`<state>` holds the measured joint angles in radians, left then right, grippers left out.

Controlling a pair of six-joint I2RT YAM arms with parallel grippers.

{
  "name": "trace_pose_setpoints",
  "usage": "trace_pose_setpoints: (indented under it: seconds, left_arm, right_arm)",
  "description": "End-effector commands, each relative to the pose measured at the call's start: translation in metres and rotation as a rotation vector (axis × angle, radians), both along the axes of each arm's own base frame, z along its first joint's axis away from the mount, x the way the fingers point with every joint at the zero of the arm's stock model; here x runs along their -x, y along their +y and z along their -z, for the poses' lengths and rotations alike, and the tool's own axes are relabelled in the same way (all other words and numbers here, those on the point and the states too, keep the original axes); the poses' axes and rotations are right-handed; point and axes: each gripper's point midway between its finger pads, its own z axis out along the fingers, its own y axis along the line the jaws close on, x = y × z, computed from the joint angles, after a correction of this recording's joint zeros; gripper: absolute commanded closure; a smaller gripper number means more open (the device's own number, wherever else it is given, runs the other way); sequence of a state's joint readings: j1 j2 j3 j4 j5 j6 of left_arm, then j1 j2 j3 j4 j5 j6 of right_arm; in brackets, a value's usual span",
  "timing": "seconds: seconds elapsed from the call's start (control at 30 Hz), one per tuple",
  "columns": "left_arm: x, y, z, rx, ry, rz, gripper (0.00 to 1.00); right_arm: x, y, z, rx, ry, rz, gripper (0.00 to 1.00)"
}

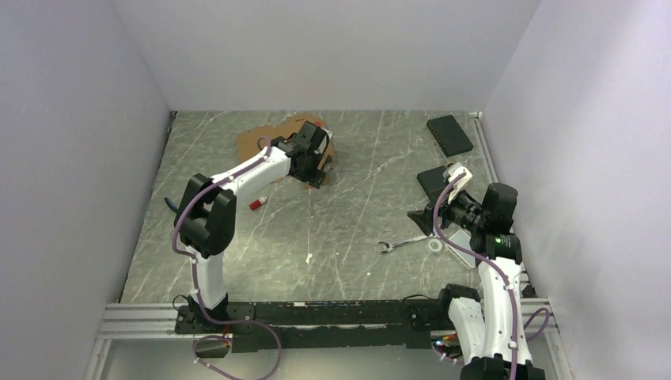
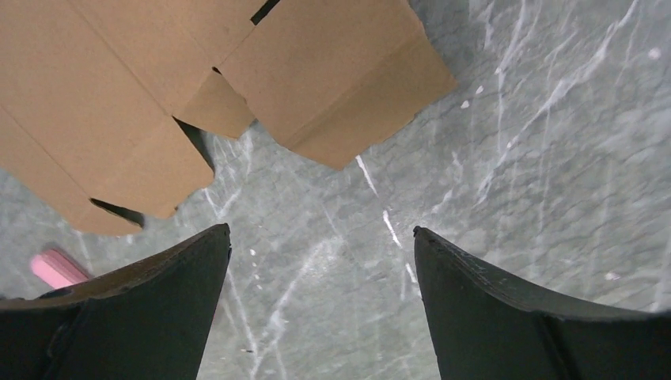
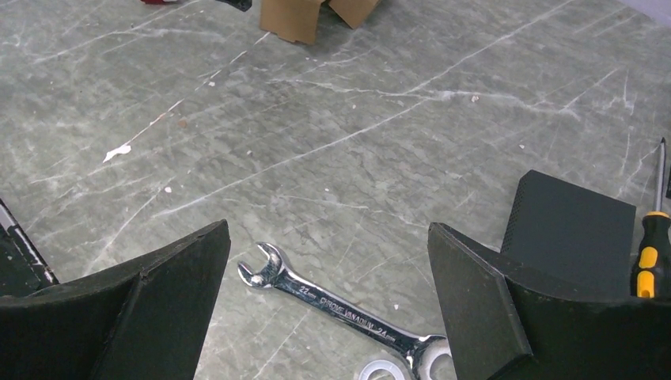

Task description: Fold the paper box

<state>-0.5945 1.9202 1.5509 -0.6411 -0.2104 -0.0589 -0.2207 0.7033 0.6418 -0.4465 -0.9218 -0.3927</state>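
We judge we are reaching: left jaws apart just near of the box (image 2: 316, 63), right jaws apart far right; next, a flap edge must enter the left jaws.

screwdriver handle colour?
Black with a yellow band. The screwdriver shows best in the right wrist view, at the right edge.

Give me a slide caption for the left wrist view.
Open left gripper hovering over the grey veined table, just short of the brown paper box.
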Motion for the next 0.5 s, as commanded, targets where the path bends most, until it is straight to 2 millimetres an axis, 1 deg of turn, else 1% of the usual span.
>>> trace_pose_setpoints:
  seconds: [0.0, 0.03, 0.07, 0.13, 0.17, 0.2, 0.27, 0.3, 0.33, 0.43, 0.47]
  left_arm:
    - [-0.009, -0.005, -0.032, 0.160, -0.052, -0.191, 0.10]
    - [-0.007, -0.006, -0.038, 0.228, -0.040, -0.226, 0.12]
    - [-0.007, -0.006, -0.035, 0.305, -0.011, -0.268, 0.12]
    - [-0.007, 0.000, -0.042, 0.526, 0.033, -0.351, 0.14]
    - [-0.005, 0.002, -0.040, 0.643, 0.074, -0.379, 0.17]
    - [-0.007, 0.007, -0.040, 0.750, 0.088, -0.401, 0.21]
    - [-0.003, 0.012, -0.040, 0.906, 0.114, -0.401, 0.25]
    - [-0.003, 0.015, -0.042, 0.957, 0.102, -0.398, 0.25]
    - [-0.001, 0.017, -0.038, 0.989, 0.097, -0.400, 0.25]
    - [-0.008, 0.021, -0.042, 1.060, 0.071, -0.389, 0.25]
    - [-0.012, 0.024, -0.040, 1.073, 0.074, -0.393, 0.25]
  right_arm:
    - [-0.004, 0.003, -0.008, 0.010, -0.054, -0.027, 0.00]
    - [-0.003, 0.004, -0.008, 0.010, -0.055, -0.028, 0.00]
    - [-0.003, 0.004, -0.008, 0.011, -0.057, -0.030, 0.00]
    - [-0.002, 0.005, -0.008, 0.012, -0.057, -0.033, 0.00]
    - [-0.002, 0.005, -0.007, 0.012, -0.055, -0.033, 0.00]
    - [-0.002, 0.005, -0.007, 0.012, -0.054, -0.035, 0.00]
    - [-0.002, 0.006, -0.006, 0.011, -0.051, -0.039, 0.00]
    - [-0.002, 0.006, -0.006, 0.011, -0.051, -0.041, 0.00]
    - [-0.002, 0.007, -0.006, 0.011, -0.050, -0.044, 0.00]
    - [-0.002, 0.009, -0.005, 0.009, -0.049, -0.051, 0.00]
    - [-0.002, 0.009, -0.005, 0.010, -0.049, -0.052, 0.00]
